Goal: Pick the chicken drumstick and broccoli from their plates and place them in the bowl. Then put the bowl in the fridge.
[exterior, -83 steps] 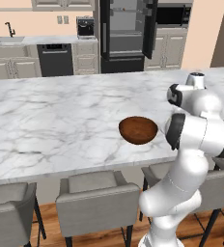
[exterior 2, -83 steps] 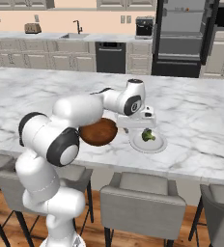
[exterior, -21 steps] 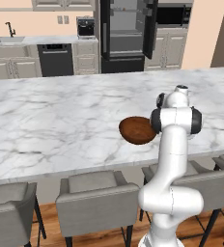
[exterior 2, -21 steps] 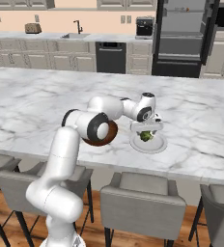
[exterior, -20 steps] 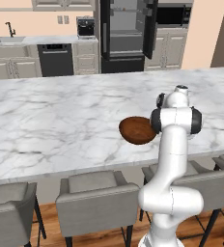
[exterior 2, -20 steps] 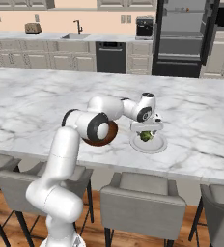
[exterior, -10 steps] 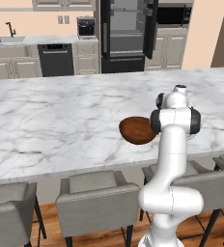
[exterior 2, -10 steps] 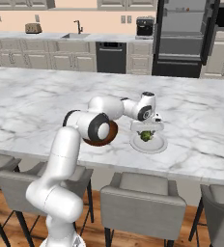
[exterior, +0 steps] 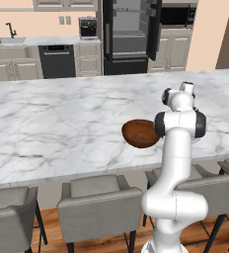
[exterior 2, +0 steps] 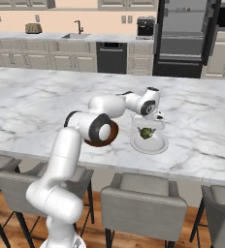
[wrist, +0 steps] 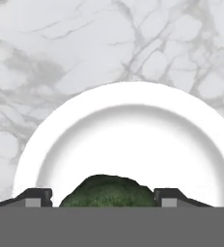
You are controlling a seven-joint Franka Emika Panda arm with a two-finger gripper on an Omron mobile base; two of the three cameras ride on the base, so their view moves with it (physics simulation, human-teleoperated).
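Between the end effector's (wrist: 102, 197) two fingertips is the broccoli (wrist: 106, 191), lifted just above its plate (wrist: 128, 130).

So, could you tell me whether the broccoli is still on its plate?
No: the broccoli is raised off the plate, between the hand's fingertips.

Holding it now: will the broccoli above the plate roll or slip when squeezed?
The broccoli looks lumpy and rounded, so it may twist between the fingertips. Small against its plate, so probably light. Its rough surface should grip rather than slip.
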